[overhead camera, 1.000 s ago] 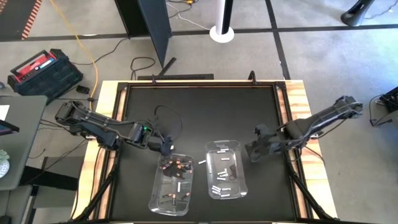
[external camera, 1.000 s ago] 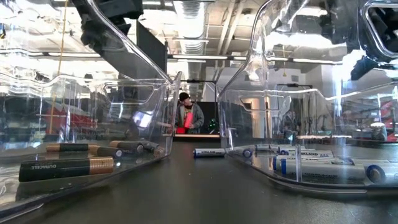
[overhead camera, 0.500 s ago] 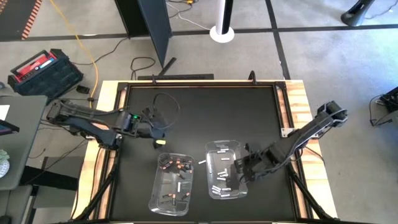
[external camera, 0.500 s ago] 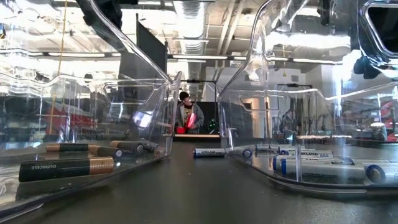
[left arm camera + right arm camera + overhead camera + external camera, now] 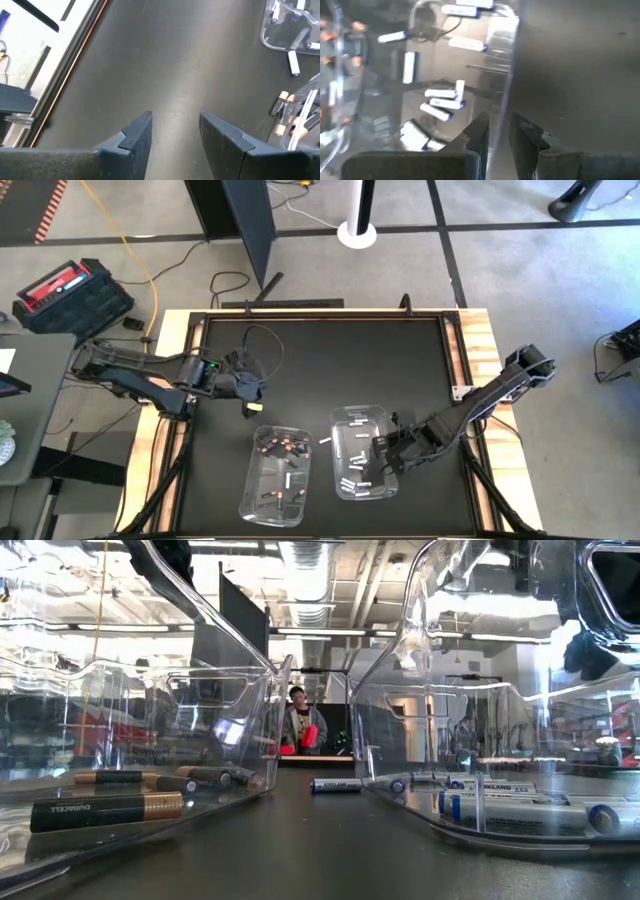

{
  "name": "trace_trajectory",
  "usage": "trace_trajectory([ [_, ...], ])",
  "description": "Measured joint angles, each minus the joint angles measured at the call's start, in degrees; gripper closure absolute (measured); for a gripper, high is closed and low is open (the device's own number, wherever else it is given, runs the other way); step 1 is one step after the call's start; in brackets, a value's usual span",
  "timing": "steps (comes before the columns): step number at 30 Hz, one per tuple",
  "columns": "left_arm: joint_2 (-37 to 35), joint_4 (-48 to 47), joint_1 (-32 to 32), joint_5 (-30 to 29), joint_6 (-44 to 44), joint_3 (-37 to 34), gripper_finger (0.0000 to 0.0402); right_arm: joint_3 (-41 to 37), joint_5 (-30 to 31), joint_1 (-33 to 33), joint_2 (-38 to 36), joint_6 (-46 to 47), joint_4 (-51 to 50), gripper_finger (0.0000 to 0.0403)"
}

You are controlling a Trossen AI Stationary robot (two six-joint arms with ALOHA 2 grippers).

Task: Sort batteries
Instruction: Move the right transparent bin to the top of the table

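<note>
Black and flat, the table top (image 5: 320, 370) has a wooden rim, and two clear bins sit near its front edge. One clear bin (image 5: 278, 475) sits toward the left and holds the dark batteries (image 5: 290, 446) with copper ends (one white cell lies in there too). The other clear bin (image 5: 363, 452) sits just to the right of it and holds the white batteries (image 5: 358, 452). One loose white battery (image 5: 325, 440) lies on the table between the two bins. The left gripper (image 5: 250, 406) is over bare table near the left edge, behind the left bin and well apart from it. Its fingers (image 5: 136, 134) are spread apart with nothing between them, only black table showing in the gap. The right gripper (image 5: 381, 448) is down at the right wall of the right bin. Its two fingers (image 5: 481, 131) are close together with the thin clear wall of the bin running up between them, but I cannot tell if they pinch it. From table height, a dark battery (image 5: 108, 810) lies in the left bin and white ones (image 5: 520, 808) lie in the right bin. Far behind the table a person (image 5: 303, 726) stands in the room.
</note>
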Motion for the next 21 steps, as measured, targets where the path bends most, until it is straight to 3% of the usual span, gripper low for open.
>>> trace_trajectory([
  [12, 0.0, 0.0, 0.0, 0.0, 0.5, 0.0, 0.0245, -0.3, 0.0, -2.1, 0.4, -0.4, 0.7, 0.0311],
  [21, 0.0, 0.0, 0.0, -0.1, 0.9, 0.0, 0.0245, -1.0, -0.4, -2.1, 7.9, -0.4, 4.7, 0.0311],
])
